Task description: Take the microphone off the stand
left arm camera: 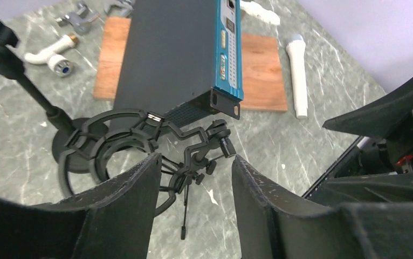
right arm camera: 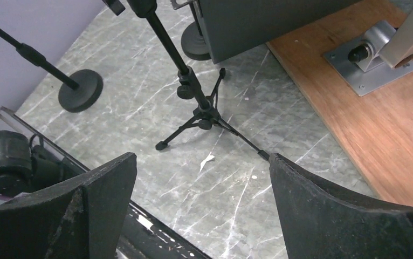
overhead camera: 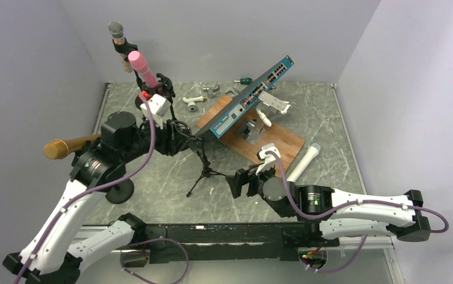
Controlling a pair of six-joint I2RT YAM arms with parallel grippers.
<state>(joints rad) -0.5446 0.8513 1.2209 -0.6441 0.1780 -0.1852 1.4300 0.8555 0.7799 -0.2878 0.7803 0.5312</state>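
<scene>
White microphone, lying apart from right gripper

Four microphones are here: a grey-headed microphone, pink microphone, gold microphone, white microphone. There is one black tripod stand and one blue network switch.

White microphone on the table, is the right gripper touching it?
Apart. The top view shows the white microphone lying beside the wooden board, while the open right gripper sits well away from it, nearer the tripod stand.
</scene>
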